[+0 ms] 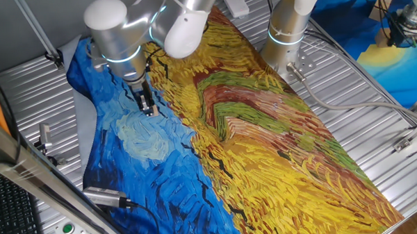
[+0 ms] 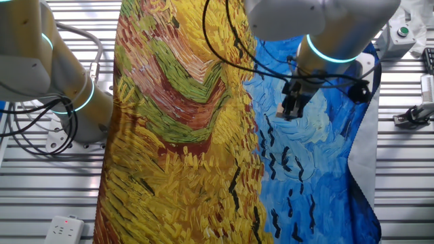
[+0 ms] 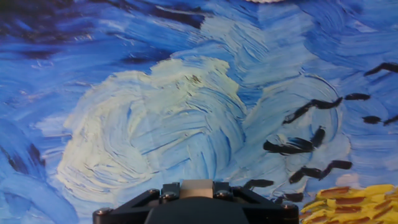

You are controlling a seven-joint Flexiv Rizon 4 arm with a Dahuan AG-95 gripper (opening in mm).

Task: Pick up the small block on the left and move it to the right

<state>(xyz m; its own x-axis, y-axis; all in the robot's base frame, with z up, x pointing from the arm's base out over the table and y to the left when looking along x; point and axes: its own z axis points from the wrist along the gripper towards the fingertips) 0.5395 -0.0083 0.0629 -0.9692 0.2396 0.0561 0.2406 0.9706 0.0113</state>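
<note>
The small block (image 3: 196, 185) is pale wood and sits clamped between my two fingers at the bottom of the hand view. It also shows as a tan piece (image 2: 281, 109) at the fingertips in the other fixed view. My gripper (image 1: 150, 109) is shut on it over the blue part of the painted cloth (image 1: 148, 175), beside a pale swirl (image 3: 155, 130). The block hangs above the cloth, not touching it.
The yellow half of the cloth (image 1: 286, 149) stretches to the right. A second robot's base (image 1: 289, 31) stands at the back, with a cable (image 1: 333, 99) beside it. A metal cylinder (image 1: 103, 197) lies at the cloth's left edge. Ribbed metal table (image 1: 375, 118) surrounds the cloth.
</note>
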